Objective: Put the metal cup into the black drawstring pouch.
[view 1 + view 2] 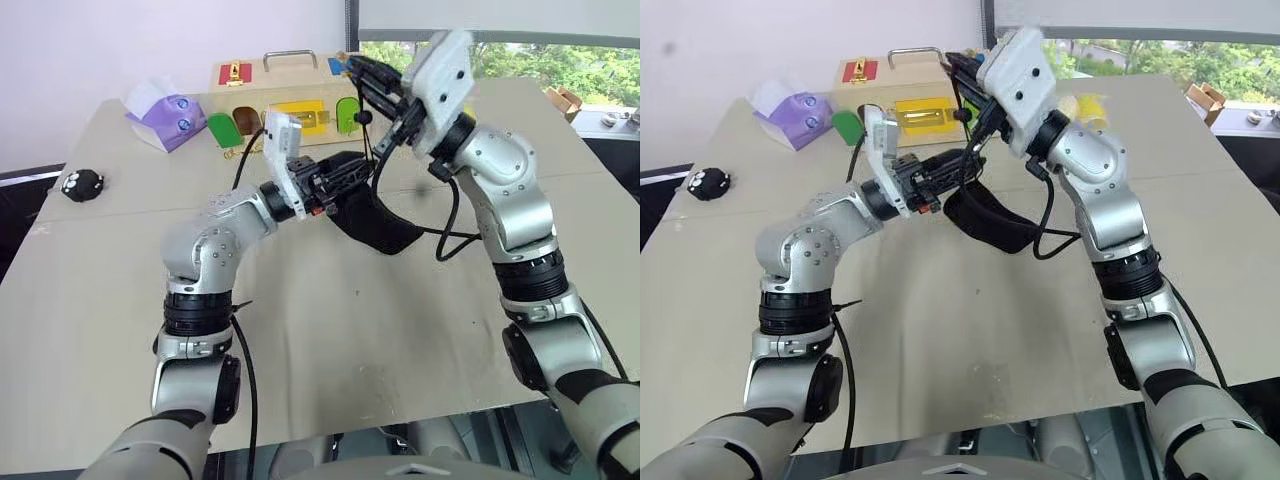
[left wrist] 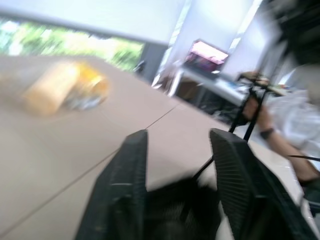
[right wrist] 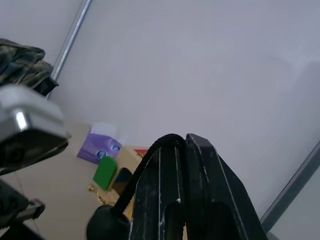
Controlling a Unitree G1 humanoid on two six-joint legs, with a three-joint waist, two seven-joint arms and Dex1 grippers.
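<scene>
On the far left of the desk (image 1: 330, 340) sits a small round black toy with white eyes (image 1: 80, 183); further along lies a purple and white tissue pack (image 1: 160, 115), and behind it a wooden latch box (image 1: 285, 95) with green, yellow and red panels, partly covered by the arms; a yellowish object (image 1: 1085, 105) behind the right arm is too far hidden to name.

The metal cup cannot be made out in any view; whether it is inside the pouch cannot be told.

The left gripper (image 1: 345, 178) reaches in level from the left, its fingers (image 2: 127, 175) parted to a middling gap; in the left wrist view dark cloth lies low between them, but blur leaves it unclear whether they touch it; a person's forearm with a wristband (image 2: 270, 135) shows blurred beyond the desk edge.

The black drawstring pouch (image 1: 375, 220) hangs above the middle of the desk, curved and sagging to the right of the left fingers; its thin cord (image 1: 365, 135) runs upward to the right gripper (image 1: 350, 68), raised above it; the right fingers (image 3: 195, 190) are pressed together on the cord, as the right wrist view shows, with a cord stopper (image 3: 105, 222) below them.
</scene>
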